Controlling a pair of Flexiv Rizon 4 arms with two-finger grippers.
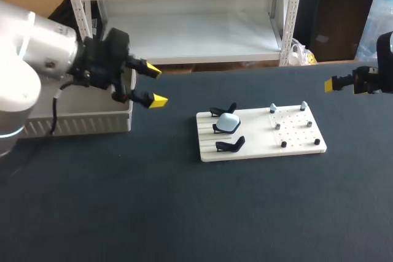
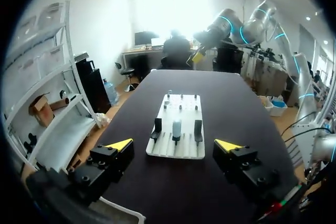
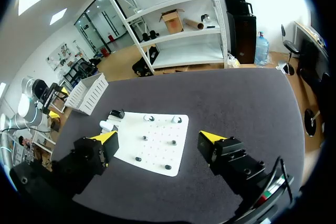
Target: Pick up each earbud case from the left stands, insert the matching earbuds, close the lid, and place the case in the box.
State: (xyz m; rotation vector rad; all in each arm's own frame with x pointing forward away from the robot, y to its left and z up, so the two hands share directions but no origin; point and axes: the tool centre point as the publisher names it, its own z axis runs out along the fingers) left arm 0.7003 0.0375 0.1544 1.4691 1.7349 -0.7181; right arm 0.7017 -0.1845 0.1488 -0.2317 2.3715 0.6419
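The earbud case lies right of the left gripper, straight ahead of its wide-open, empty jaws; this arm looks the nearer one

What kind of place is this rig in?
Likely a robot lab test bench: a dark table with a white board holding an earbud case, a white box, and the left gripper and right gripper, both open.

Earbud case: one, pale blue, by my count.
Black stands: three, ahead of my left gripper.
Small pegs: six, ahead of my right gripper; two look paler.
White board: one.
Box: one, white.
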